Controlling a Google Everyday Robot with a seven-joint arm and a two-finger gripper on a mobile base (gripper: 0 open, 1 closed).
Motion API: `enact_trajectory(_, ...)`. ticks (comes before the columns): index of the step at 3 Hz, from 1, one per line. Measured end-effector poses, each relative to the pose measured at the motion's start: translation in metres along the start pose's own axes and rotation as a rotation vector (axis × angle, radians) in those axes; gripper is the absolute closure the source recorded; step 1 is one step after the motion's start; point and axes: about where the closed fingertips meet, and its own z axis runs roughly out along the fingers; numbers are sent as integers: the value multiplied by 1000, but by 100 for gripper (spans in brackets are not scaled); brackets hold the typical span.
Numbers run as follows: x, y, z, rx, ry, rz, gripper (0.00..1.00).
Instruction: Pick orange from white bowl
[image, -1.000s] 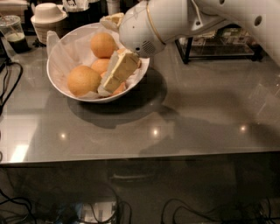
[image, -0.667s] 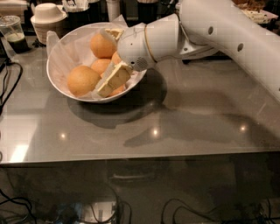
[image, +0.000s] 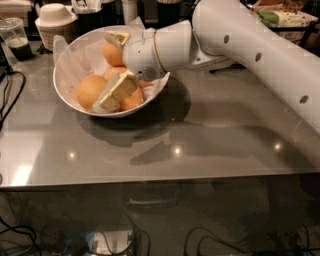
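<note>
Jaws on the gripper (image: 111, 94) are wide open, the two pale fingers standing well apart. They point down and to the left into the bowl, with their tips low among the fruit.

Behind them the thick white arm (image: 250, 45) reaches in from the upper right, and its rounded wrist hangs over the bowl's right rim. Its shadow falls across the grey, glossy counter (image: 200, 160), which carries a few small light reflections.

Toward the back left of the counter, the white bowl (image: 67, 65) is wide and shallow, with crinkled white paper lining its wall and standing up past the rim.

The orange (image: 90, 90) lies in the left part of the bowl, low against the lining. It is round and looks the largest of the fruit, with a pale, matte orange peel. It is just beside the left finger; whether they touch I cannot tell.

The other oranges (image: 112, 54) are a deeper colour. One sits at the back, and others are partly hidden under the wrist and behind the fingers.

Behind the bowl stands a cream lidded paper cup (image: 54, 20), and a clear plastic cup (image: 15, 37) with a dark drink stands at the far left.
</note>
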Motion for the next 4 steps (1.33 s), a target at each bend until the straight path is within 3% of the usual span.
enact_trajectory(2,-8,-9,19,-53,-5,-26,0)
enact_trajectory(3,-10,-9,22,-62,-6,-29,12)
enact_trajectory(4,-10,-9,22,-62,-6,-29,36)
